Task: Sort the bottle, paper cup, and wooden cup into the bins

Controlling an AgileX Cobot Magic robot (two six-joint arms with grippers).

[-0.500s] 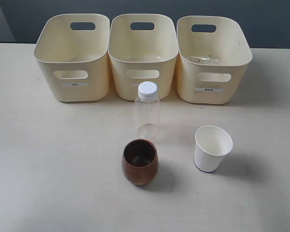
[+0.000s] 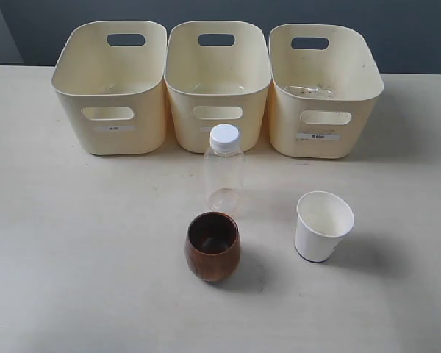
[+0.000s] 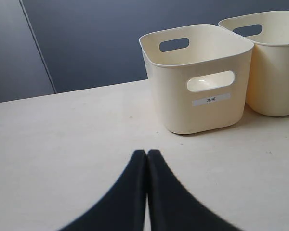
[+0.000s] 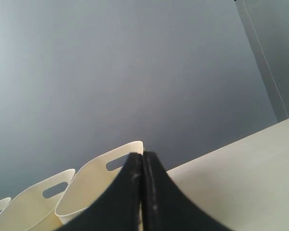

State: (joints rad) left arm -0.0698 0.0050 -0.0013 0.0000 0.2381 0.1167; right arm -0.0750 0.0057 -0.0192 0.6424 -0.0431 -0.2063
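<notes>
Three cream-yellow bins stand in a row at the back of the table: left bin (image 2: 110,92), middle bin (image 2: 217,84), right bin (image 2: 325,92). The clear bottle (image 2: 224,173) with a white cap stands upright in front of the middle bin. The dark wooden cup (image 2: 213,246) sits just in front of the bottle. The white paper cup (image 2: 323,226) stands to its right, tilted a little. Neither arm shows in the exterior view. My left gripper (image 3: 146,153) is shut and empty, facing the left bin (image 3: 200,79). My right gripper (image 4: 142,155) is shut and empty, with a bin (image 4: 94,185) behind it.
A dark grey wall runs behind the bins. The right bin holds something clear and crumpled (image 2: 309,90). In the left wrist view a second bin (image 3: 274,62) stands beside the labelled one. Bare table (image 2: 73,243) spreads to the left and front.
</notes>
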